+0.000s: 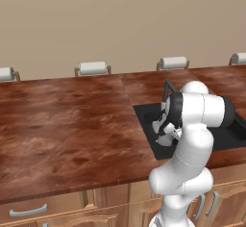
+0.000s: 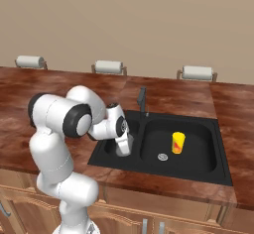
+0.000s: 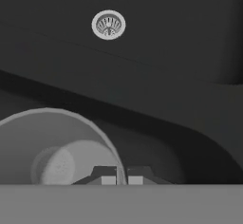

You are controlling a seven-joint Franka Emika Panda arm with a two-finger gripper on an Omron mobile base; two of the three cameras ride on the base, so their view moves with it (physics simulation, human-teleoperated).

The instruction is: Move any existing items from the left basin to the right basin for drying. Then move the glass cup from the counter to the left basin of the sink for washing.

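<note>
The glass cup is down inside the left basin, the narrower hollow of the sink, and appears to sit upright at or just above the basin floor; contact with the floor cannot be confirmed. The gripper is lowered into that basin over the cup, and in the hand view its fingertips sit narrowly pinched on the cup's near rim, one inside the wall and one outside, so it is judged to be holding the cup by its wall. The yellow cup, the one red-marked item, stands upright in the right basin, near its drain and well apart from the gripper. The faucet rises at the far edge of the sink, between the two basins. The counter surrounds the sink on all sides. Judgement: the first part of the task looks complete and the second is at the point of release. To finish well, the cup should be settled flat on the basin floor before the fingers part, then the hand lifted straight up so the inner finger does not drag the thin wall and tip the cup.
</note>
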